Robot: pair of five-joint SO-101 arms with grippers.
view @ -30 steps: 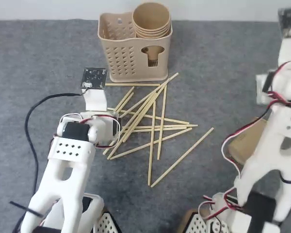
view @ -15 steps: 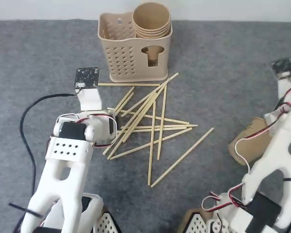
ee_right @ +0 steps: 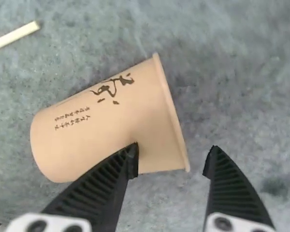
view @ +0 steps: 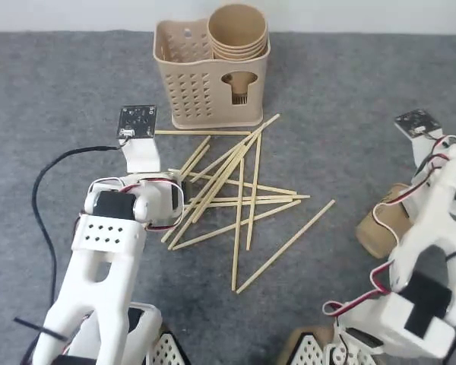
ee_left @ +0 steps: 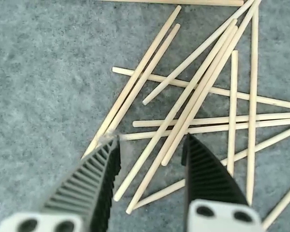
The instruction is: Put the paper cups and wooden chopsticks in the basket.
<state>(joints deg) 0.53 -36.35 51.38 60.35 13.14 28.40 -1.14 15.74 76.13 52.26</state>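
Note:
A beige perforated basket stands at the back with a stack of paper cups inside it. Several wooden chopsticks lie crisscrossed on the grey carpet in front of it. My left gripper hangs open just above the pile's left side, with a few chopsticks between its fingers. One more paper cup lies on its side at the right, partly behind the right arm. My right gripper is open over the cup's rim, one finger above the cup's body.
Grey carpet covers the whole table. A black cable loops out to the left of the left arm. A single chopstick end lies just past the fallen cup's base. Open carpet lies right of the basket.
The right arm has swung down from an upright pose and now leans over the fallen cup. The left arm shifted slightly left a second ago, then stayed still.

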